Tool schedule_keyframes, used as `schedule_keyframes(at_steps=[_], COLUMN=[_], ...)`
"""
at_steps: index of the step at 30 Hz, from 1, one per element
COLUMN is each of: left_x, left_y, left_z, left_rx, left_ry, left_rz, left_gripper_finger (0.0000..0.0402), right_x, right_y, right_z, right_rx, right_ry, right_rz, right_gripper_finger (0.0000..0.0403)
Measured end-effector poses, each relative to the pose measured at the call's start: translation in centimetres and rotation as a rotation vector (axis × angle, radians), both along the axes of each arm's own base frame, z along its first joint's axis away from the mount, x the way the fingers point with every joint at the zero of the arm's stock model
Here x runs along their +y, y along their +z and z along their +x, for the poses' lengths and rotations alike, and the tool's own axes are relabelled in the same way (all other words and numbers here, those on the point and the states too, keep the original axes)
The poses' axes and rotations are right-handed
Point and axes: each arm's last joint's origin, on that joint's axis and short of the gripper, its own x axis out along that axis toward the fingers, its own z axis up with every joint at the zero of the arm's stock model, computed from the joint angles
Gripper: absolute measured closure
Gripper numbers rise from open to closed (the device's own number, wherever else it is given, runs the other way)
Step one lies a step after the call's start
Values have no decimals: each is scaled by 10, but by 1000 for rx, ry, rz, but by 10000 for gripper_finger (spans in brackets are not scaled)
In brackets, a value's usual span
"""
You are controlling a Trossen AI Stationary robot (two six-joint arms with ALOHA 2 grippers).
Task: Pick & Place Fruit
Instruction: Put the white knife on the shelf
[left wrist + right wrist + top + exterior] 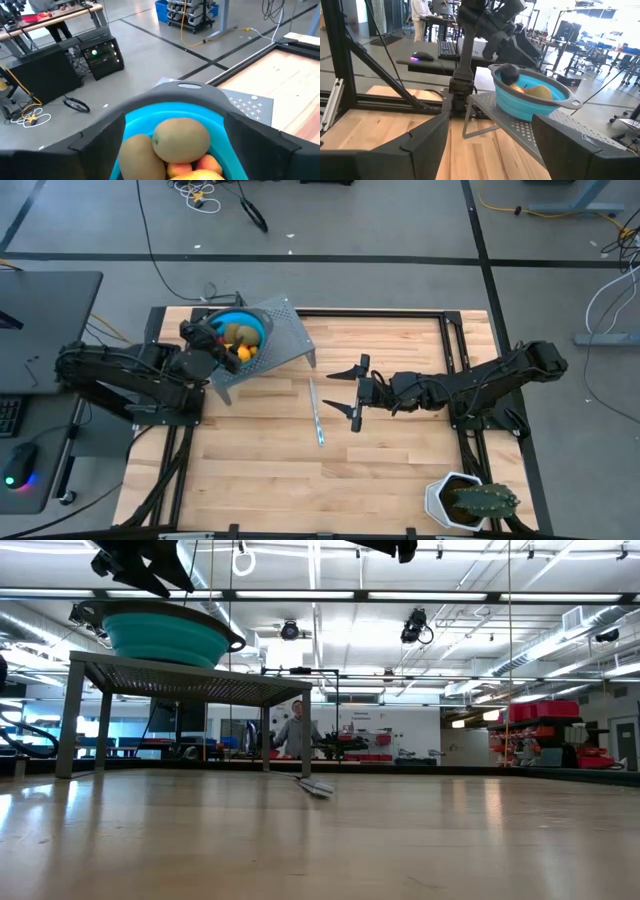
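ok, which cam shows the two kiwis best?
Left wrist view: both kiwis fill the frame inside the blue bowl. High view shows them small; right wrist view doesn't clearly show them; low view sees only the bowl's outside.

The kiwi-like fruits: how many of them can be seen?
2. Both lie side by side in the blue bowl: one kiwi and a second kiwi touching it. Others may be hidden beneath.

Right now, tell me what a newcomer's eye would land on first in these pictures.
First, the bright blue bowl heaped with fruit on the perforated metal stand at the table's far left, with the left gripper open right over it. Next, the right gripper, spread open above mid-table, beside the thin silvery stick. Last, the spiky green plant in its white pot at the near right corner.
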Motion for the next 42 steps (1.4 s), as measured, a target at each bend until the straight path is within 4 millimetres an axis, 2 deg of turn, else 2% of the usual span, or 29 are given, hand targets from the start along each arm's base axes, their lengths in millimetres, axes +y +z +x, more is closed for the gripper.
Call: schedule_keyframes(at_steps=[7, 11, 17, 21, 26, 29, 35, 42], left_x=[-2, -6, -18, -26, -30, -32, -35, -46], left_y=[4, 14, 24, 17, 9, 9, 8, 8], left_z=[5, 16, 45, 65, 80, 86, 97, 100], left_rx=[-38, -129, -211, -169, -145, -152, -137, -173], left_ry=[-81, -257, -534, -593, -589, -615, -651, -986], left_rz=[-45, -93, -81, -56, -49, -40, 34, -73], left_gripper_finger=[34, 44, 64, 75, 86, 92, 104, 125], right_x=[0, 0, 0, 1, 8, 16, 30, 34], right_y=[-2, -6, -17, -29, -48, -63, -91, -109], right_z=[0, -1, -3, -4, 2, 10, 32, 38], right_rx=[22, 55, 156, 261, 348, 372, 312, 291], right_ry=[1, -3, -18, 10, 46, 51, 69, -55], right_rz=[-5, 35, 101, 162, 221, 247, 264, 281], right_gripper_finger=[110, 110, 110, 110, 110, 110, 110, 110])
